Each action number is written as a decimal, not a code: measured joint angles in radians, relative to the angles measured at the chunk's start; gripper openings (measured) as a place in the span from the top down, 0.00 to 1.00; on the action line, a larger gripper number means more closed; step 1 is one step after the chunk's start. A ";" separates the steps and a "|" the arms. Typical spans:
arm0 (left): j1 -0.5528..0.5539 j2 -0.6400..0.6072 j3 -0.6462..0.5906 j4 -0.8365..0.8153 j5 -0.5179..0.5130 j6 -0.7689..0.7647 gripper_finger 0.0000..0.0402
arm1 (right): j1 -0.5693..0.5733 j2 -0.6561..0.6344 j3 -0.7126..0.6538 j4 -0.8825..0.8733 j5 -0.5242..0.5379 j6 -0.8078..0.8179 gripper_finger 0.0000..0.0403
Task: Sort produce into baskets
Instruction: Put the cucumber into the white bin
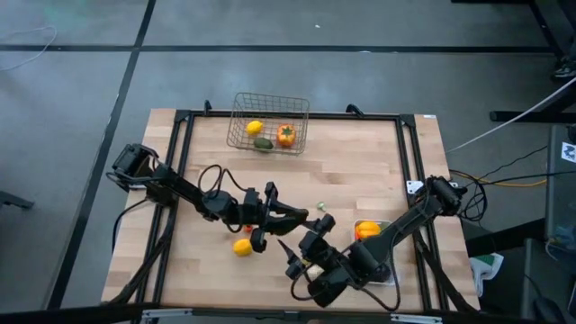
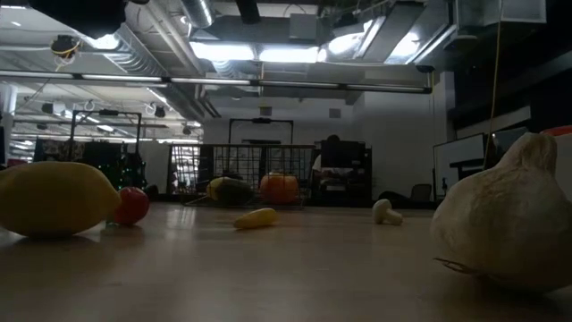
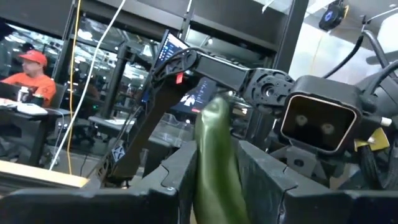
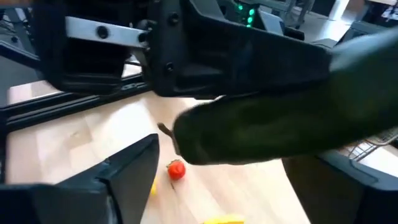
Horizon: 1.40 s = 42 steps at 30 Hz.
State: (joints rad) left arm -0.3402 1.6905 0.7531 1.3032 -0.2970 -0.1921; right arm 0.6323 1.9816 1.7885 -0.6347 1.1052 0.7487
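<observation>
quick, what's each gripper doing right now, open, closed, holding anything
Left gripper: shut on a green cucumber, held above the table.
Right gripper: open, fingers on either side of the same cucumber, not yet gripping it.

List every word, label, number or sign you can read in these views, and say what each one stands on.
None can be read.
White tag at the high view's right edge: dark marks, too small to read.
Screens in the room behind the green cucumber, left wrist view: lit, text too blurred to read.
Nothing is printed on the wire basket, the produce or the table.
</observation>
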 joint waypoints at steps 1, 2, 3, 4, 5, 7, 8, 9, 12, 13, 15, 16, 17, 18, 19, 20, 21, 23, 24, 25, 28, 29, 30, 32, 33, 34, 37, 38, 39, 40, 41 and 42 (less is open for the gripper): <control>0.000 0.000 0.000 0.002 0.000 0.006 0.73 | -0.005 0.000 0.000 0.001 -0.001 -0.004 0.20; 0.000 0.000 0.000 0.003 0.000 0.010 0.73 | -0.007 0.000 0.000 0.000 -0.002 -0.009 0.23; 0.000 0.000 0.000 0.004 0.000 0.010 0.73 | -0.007 0.000 0.000 0.000 0.000 -0.014 0.26; 0.000 -0.001 0.001 0.003 0.001 0.010 0.73 | -0.006 0.000 0.000 -0.001 0.001 -0.016 0.29; -0.001 -0.001 0.001 0.003 0.004 0.010 0.73 | -0.006 0.000 0.000 0.000 0.001 -0.018 0.33; -0.002 -0.001 0.001 0.001 0.012 0.010 0.73 | -0.005 0.000 0.000 -0.001 0.002 -0.019 0.40; -0.002 -0.001 0.001 0.001 0.012 0.010 0.73 | -0.005 0.000 0.000 -0.001 0.002 -0.019 0.44; -0.002 -0.001 0.001 0.001 0.012 0.010 0.73 | -0.005 0.000 -0.001 -0.001 0.002 -0.018 0.47; -0.003 -0.001 0.001 -0.003 0.016 0.010 0.73 | -0.005 0.000 -0.001 -0.002 0.001 -0.018 0.56; -0.006 -0.001 0.001 -0.004 0.017 0.010 0.73 | -0.005 0.000 -0.001 -0.001 0.001 -0.018 0.58; -0.010 -0.001 0.002 -0.004 0.015 0.011 0.73 | -0.005 0.000 -0.001 0.000 0.000 -0.018 0.62; -0.012 -0.001 0.002 -0.004 0.014 0.016 0.73 | -0.005 0.000 -0.001 0.001 0.000 -0.018 0.62; -0.013 -0.001 0.002 -0.004 0.011 0.024 0.73 | -0.005 0.000 -0.001 0.001 0.000 -0.018 0.63; -0.014 -0.001 0.002 -0.005 0.009 0.033 0.73 | -0.005 0.000 -0.001 0.001 0.000 -0.019 0.63; -0.016 -0.001 0.002 -0.005 0.008 0.039 0.73 | -0.005 0.000 -0.001 0.001 0.000 -0.020 0.63; -0.019 -0.001 0.002 -0.006 0.006 0.042 0.73 | -0.005 0.000 -0.001 0.001 -0.001 -0.020 0.62; -0.020 -0.001 0.002 -0.007 0.004 0.042 0.73 | -0.005 0.000 -0.001 0.002 -0.002 -0.020 0.62; -0.020 -0.001 0.002 -0.009 0.003 0.042 0.73 | -0.005 0.000 -0.001 0.002 -0.001 -0.020 0.61; -0.020 -0.001 0.002 -0.010 0.003 0.042 0.73 | -0.005 0.000 -0.001 0.002 -0.001 -0.021 0.60; -0.020 -0.001 0.002 -0.014 0.003 0.042 0.73 | -0.005 0.000 -0.001 0.002 -0.001 -0.021 0.60; -0.021 -0.002 0.003 -0.035 0.004 0.042 0.73 | -0.005 0.002 -0.001 -0.002 -0.005 -0.020 0.60; -0.021 -0.002 0.003 -0.041 0.004 0.041 0.73 | -0.005 0.002 -0.001 -0.006 -0.013 -0.020 0.60; -0.022 -0.002 0.003 -0.049 0.004 0.041 0.73 | -0.005 0.002 -0.001 -0.008 -0.024 -0.020 0.61; -0.022 -0.002 0.003 -0.059 0.008 0.041 0.73 | -0.004 0.002 -0.001 -0.010 -0.047 -0.020 0.61; -0.024 -0.002 0.003 -0.062 0.009 0.041 0.73 | -0.004 0.002 -0.001 -0.012 -0.056 -0.020 0.61; -0.026 -0.002 0.002 -0.065 0.009 0.041 0.73 | -0.004 0.002 -0.001 -0.014 -0.064 -0.020 0.61; -0.031 -0.002 0.002 -0.088 0.008 0.052 0.74 | -0.004 0.002 -0.001 -0.031 -0.089 -0.020 0.61; -0.034 -0.002 0.002 -0.095 0.007 0.060 0.75 | -0.004 0.002 -0.002 -0.032 -0.096 -0.020 0.61; -0.039 -0.002 0.002 -0.100 0.006 0.066 0.76 | -0.004 0.002 -0.002 -0.031 -0.105 -0.020 0.61; -0.042 -0.002 0.002 -0.105 0.006 0.070 0.78 | -0.004 0.002 -0.002 -0.030 -0.116 -0.020 0.61; -0.045 -0.002 0.002 -0.114 0.007 0.073 0.79 | -0.003 0.002 -0.002 -0.031 -0.130 -0.020 0.61; -0.047 -0.002 0.002 -0.122 0.006 0.076 0.80 | -0.003 0.002 -0.002 -0.035 -0.145 -0.020 0.61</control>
State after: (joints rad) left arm -0.3874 1.6886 0.7551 1.1812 -0.2905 -0.1158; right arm 0.6289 1.9831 1.7870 -0.6698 0.9604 0.7284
